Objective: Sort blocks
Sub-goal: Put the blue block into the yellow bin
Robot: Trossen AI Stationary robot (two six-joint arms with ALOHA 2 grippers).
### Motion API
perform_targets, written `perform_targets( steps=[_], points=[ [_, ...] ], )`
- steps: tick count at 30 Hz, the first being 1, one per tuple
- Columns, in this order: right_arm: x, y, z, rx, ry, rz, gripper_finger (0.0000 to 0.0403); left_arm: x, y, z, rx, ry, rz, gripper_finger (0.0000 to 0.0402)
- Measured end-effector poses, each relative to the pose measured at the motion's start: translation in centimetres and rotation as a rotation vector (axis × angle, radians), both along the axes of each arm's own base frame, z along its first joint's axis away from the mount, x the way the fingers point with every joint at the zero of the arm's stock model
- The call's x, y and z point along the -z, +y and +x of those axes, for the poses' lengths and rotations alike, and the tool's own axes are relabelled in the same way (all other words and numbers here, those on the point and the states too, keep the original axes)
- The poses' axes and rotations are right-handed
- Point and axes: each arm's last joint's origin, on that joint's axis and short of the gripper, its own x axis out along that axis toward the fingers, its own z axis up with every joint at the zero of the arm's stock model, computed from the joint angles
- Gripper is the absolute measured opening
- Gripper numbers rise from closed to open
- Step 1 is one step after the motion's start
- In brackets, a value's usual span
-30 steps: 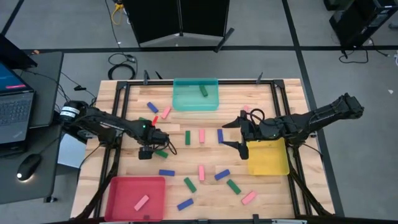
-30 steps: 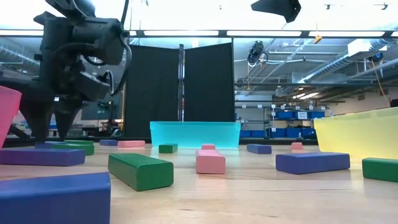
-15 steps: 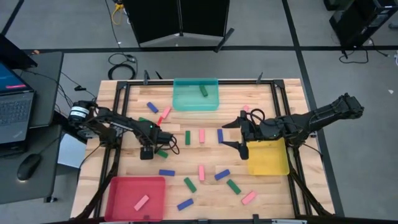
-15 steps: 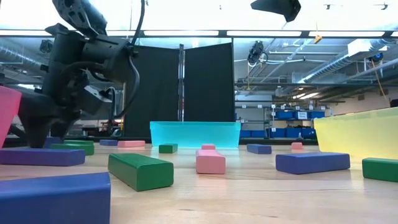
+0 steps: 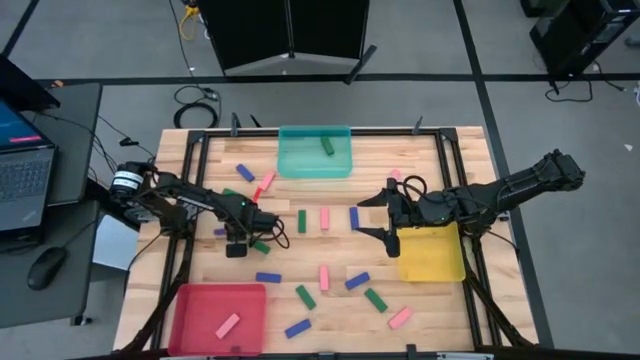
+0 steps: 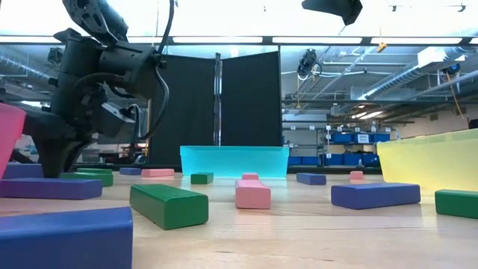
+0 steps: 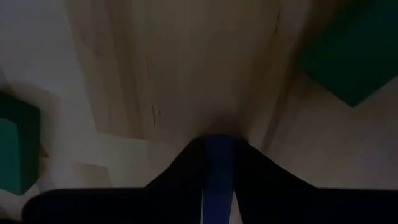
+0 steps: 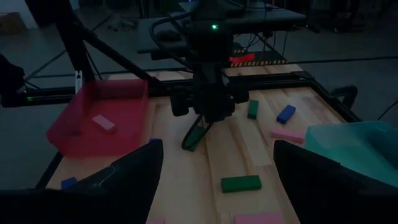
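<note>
Pink, green and blue blocks lie flat and scattered on the wooden table [image 5: 330, 255]. My left gripper [image 5: 235, 240] stands at the table's left middle, pointing down, shut on a blue block [image 7: 217, 171]. One end of this block shows beside the gripper [image 5: 220, 232]. In the low view the gripper's tips [image 6: 54, 172] reach down to the table top. My right gripper [image 5: 374, 216] hangs open above the table's middle, right of a blue block [image 5: 354, 218], with nothing between its fingers [image 8: 134, 180]. My left gripper pinches the blue block's two long sides [image 7: 217, 155] between its two fingers. The fingers come from above, pointing down. The block's end [image 7: 217, 140] shows just past the fingertips, close over the wood; whether it rests on the table I cannot tell.
A teal tray [image 5: 315, 165] with a green block stands at the far middle. A red tray [image 5: 200, 300] with a pink block is near left, and a yellow tray [image 5: 432, 255] is at the right. A green block [image 5: 260, 245] lies close to the left gripper.
My left gripper has sunk toward the table and its fingers have shut on the blue block. The block has shifted and turned. My right gripper has kept still.
</note>
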Motion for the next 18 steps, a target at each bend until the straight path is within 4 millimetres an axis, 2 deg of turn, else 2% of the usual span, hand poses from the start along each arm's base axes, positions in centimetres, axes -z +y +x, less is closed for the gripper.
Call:
perform_targets(
  steps=[3, 6, 10, 15, 18],
  points=[
    [0.0, 0.0, 0.0, 0.0, -0.002, 0.0, 0.0316, -0.3, 0.0, 0.3, -0.002, -0.004, 0.023, 0.0064],
    [-0.2, 0.0, 0.1, -0.001, -0.022, 0.001, 0.0316, -1.5, 0.3, 1.0, 0.005, -0.034, 0.112, 0.0064],
    [-0.9, 0.1, -0.2, -0.01, -0.074, -0.013, 0.0314, -4.3, 0.4, 2.6, 0.019, -0.158, 0.164, 0.0064],
    [-2.5, 0.3, -1.3, -0.043, -0.163, -0.043, 0.0308, -8.3, 0.5, 5.0, 0.024, -0.354, 0.232, 0.0064],
    [-3.9, 0.4, -2.4, -0.045, -0.255, -0.069, 0.0303, -10.9, 0.4, 7.2, 0.015, -0.559, 0.238, 0.0064]
  ],
)
